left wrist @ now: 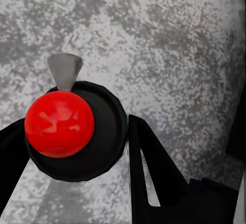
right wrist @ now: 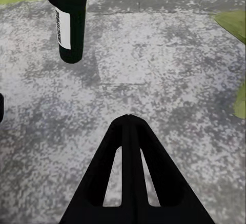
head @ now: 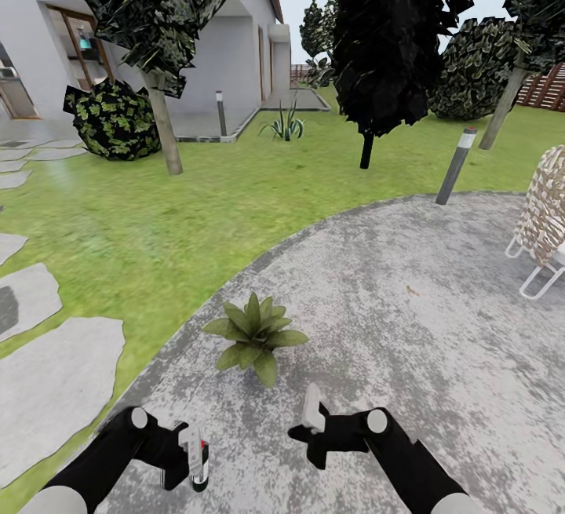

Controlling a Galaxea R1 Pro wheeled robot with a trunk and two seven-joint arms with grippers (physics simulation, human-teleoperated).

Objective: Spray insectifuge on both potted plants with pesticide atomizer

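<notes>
The left gripper (head: 191, 463) is clamping the atomizer (head: 196, 459) near one plant (head: 255, 335); right gripper (head: 312, 412) fingers together; spraying looks undone

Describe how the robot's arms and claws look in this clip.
Both arms are glossy black, with a pale grey round cap at each wrist joint and whitish segments nearer the body. The left claw and right claw have whitish parts; close up, the fingers are black, tapered and slotted.

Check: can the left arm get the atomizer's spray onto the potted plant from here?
Probably yes. The left gripper holds the pesticide atomizer above the stone patio, and the potted plant sits just ahead with nothing between them. Nozzle aim is unclear.
</notes>
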